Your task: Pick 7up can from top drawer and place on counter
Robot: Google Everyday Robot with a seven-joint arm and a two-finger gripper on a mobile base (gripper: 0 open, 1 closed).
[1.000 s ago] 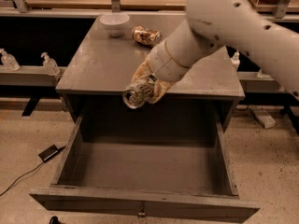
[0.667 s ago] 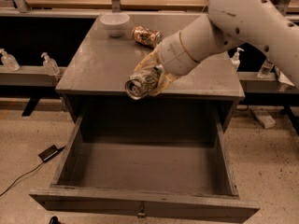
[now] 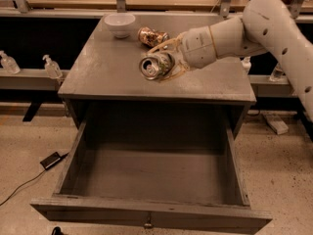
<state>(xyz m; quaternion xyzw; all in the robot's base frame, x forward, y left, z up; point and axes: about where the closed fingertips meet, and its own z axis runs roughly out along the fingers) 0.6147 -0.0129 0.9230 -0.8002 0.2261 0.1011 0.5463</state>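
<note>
My gripper (image 3: 164, 62) is shut on the 7up can (image 3: 155, 65), a dented silver can with green patches whose silver top faces the camera. It holds the can on its side over the middle of the grey counter (image 3: 112, 67). Whether the can touches the surface I cannot tell. The white arm reaches in from the upper right. The top drawer (image 3: 151, 173) stands pulled wide open below the counter, its grey box bare inside, with a small metal knob (image 3: 147, 224) at front centre.
A white bowl (image 3: 120, 24) and a brown-gold patterned can (image 3: 151, 36) sit at the back of the counter, just behind the gripper. Pump bottles (image 3: 51, 66) stand on a ledge at left. A cable and adapter (image 3: 50, 160) lie on the floor at left.
The gripper has carried the can up and back from over the drawer's rear edge to over the middle of the counter. The arm has swung toward the back right.
</note>
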